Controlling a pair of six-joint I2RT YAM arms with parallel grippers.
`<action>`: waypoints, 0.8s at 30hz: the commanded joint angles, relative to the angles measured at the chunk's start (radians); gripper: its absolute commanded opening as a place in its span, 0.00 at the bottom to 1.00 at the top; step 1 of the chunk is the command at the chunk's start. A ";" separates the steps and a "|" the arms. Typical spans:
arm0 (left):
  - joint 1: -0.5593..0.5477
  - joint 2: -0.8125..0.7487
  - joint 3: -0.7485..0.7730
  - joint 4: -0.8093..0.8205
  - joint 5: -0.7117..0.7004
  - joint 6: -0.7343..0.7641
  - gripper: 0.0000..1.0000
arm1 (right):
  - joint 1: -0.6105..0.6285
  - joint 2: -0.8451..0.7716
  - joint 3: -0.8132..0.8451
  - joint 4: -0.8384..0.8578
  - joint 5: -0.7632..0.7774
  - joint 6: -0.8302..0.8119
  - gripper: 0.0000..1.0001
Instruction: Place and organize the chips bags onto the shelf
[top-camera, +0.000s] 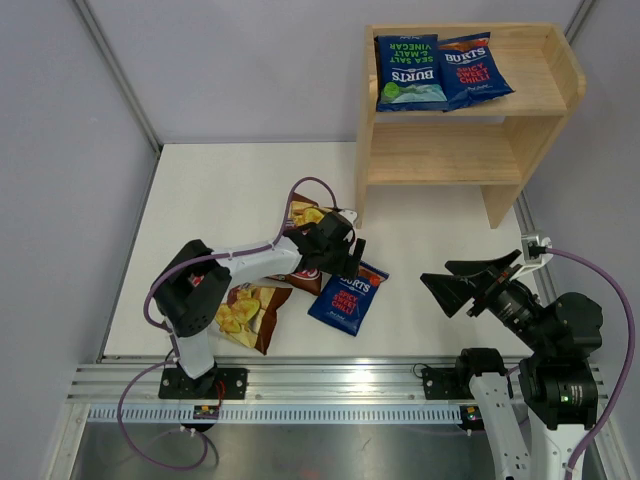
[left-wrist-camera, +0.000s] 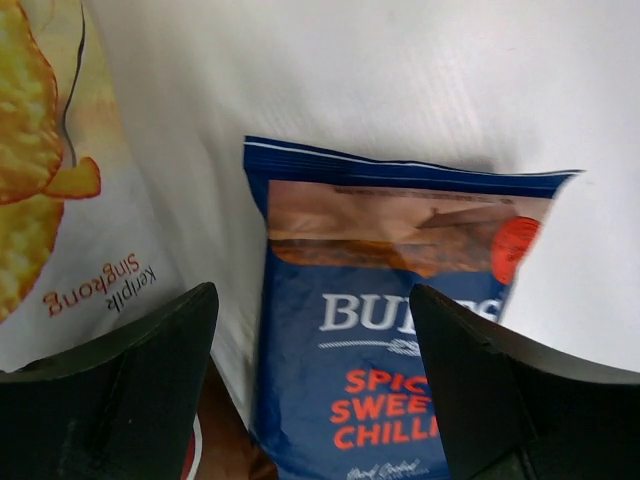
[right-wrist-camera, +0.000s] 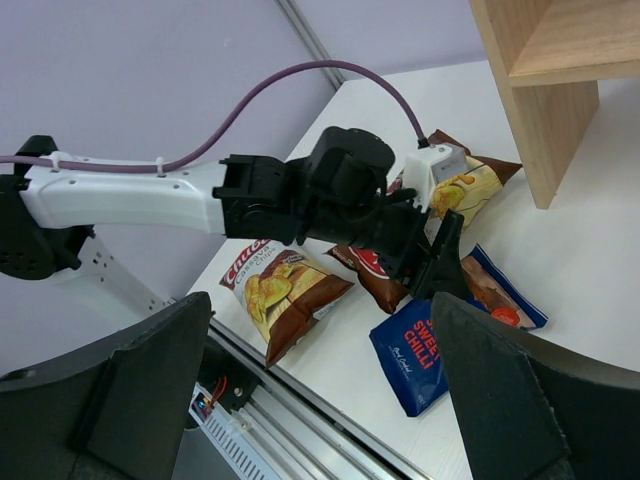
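White matte tabletop (top-camera: 230, 190), boxed in by pale lilac-grey walls (top-camera: 60, 150), with a ribbed aluminium rail (top-camera: 330, 378) along the bottom of the top view. In the upper right of that view, the wooden shelf (top-camera: 565, 80). On its top tier, side by side and touching, the green-lettered Burts bag (top-camera: 407, 72) and a red-lettered Burts bag (top-camera: 474, 68), both flat, long axes roughly up-and-down the frame, the red one slightly askew. Near the centre of the tabletop, the third Burts bag (top-camera: 347, 297), red-lettered, flat and face up, long axis on a diagonal from upper right to lower left, sealed top edge toward the upper right and the shelf. Just over its upper end, the left gripper (top-camera: 355, 265), spread wide and holding nothing; in the left wrist view, dark fingertips (left-wrist-camera: 150, 390) at the bottom corners, lettering upright between them. Partly under the left arm, two brown chips bags, the near end of one just beside the blue bag. At lower left by the arm's base, another brown chips bag (top-camera: 248, 312), flat and tilted. At lower right, the right gripper (top-camera: 440, 280), raised off the tabletop, pointing left, likewise spread wide and empty.
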 joint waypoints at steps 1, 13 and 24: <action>0.017 0.058 0.041 -0.022 -0.036 -0.005 0.80 | -0.002 -0.021 0.005 0.019 -0.044 0.011 0.99; 0.059 0.086 -0.089 0.168 0.165 -0.113 0.28 | -0.002 -0.046 -0.077 0.088 -0.097 0.060 0.99; 0.006 -0.492 -0.370 0.325 -0.145 -0.434 0.00 | -0.002 -0.057 -0.410 0.375 -0.182 0.270 0.99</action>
